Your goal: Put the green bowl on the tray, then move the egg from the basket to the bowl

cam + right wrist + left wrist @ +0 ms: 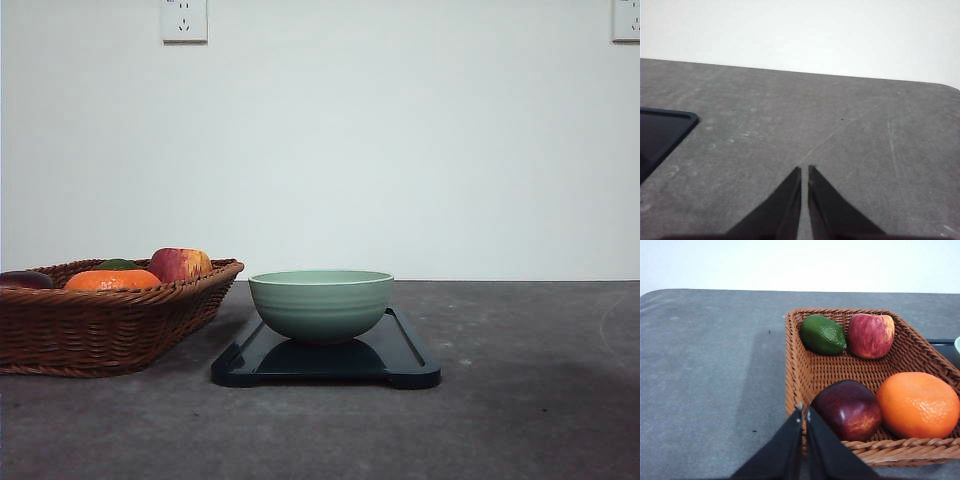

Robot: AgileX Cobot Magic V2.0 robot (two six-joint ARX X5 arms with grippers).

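Front: I see the green bowl (320,304) sitting on the tray (405,362), the basket (95,325) just beside it on the table (520,400).
Left wrist: my left gripper (804,412), fingers together, hangs at the basket rim near a dark red-brown oval, apparently the egg (847,409).
Right wrist: my right gripper (804,171), closed, holds nothing.

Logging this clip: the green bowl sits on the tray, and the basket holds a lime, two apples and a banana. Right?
Not quite. There is no banana: the fourth fruit in the basket is an orange, as the left wrist view shows. The bowl does sit on the tray.
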